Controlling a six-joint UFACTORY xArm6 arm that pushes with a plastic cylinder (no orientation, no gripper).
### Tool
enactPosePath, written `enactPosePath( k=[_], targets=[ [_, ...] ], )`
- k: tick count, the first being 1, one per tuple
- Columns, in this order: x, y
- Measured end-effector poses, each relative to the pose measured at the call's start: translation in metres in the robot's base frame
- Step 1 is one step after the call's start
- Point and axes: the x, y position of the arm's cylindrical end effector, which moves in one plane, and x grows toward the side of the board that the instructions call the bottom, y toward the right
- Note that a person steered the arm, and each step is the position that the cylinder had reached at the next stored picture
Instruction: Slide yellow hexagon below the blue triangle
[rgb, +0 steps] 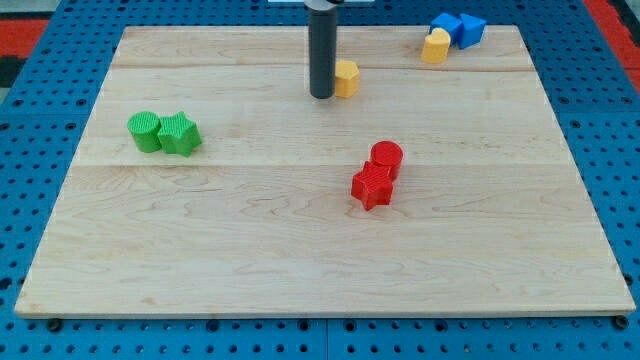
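- Worktop (300, 260): pale wood planks, visible grain, faint seams running across. It sits on a blue pegboard base (40, 310) with a regular hole grid. Nearest strip of the wood carries no blocks.
- Mid-depth, right of centre: red pair, touching. Nearer one, the red star-like block (371, 186), has a ribbed, notched outline; I can't be sure of the exact shape. Just behind it is the red cylinder (386, 156), round top.
- Mid-depth, the view's left: green pair, touching side by side. The green cylinder (145, 131) is on the left, the green star-like block (180, 133) on the right. Both show ribbed sides.
- Further back, near centre: my tip (322, 95) is down on the wood. The rod is dark, smooth and straight. No fingers on this rig, so nothing to report as wide, narrow or holding.
- The yellow hexagon (346, 77) sits just at the tip's right, touching or nearly so; faceted sides, flat top.
- Far right corner: second yellow block (435, 46), faceted, shape not clear. It touches the blue pair behind it.
- The blue triangle (446, 25) has an angled top; the blue cube (471, 29) is at its left, touching.
- The yellow hexagon is well apart from the blue triangle, to its left and nearer the view's bottom.
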Motion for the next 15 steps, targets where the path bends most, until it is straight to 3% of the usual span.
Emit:
enactPosePath(
  k=[2,7,10,12,15],
  targets=[
    [-0.013,0.017],
    [-0.016,0.171],
    [-0.032,0.140],
    [-0.039,0.195],
    [-0.003,0.242]
  ],
)
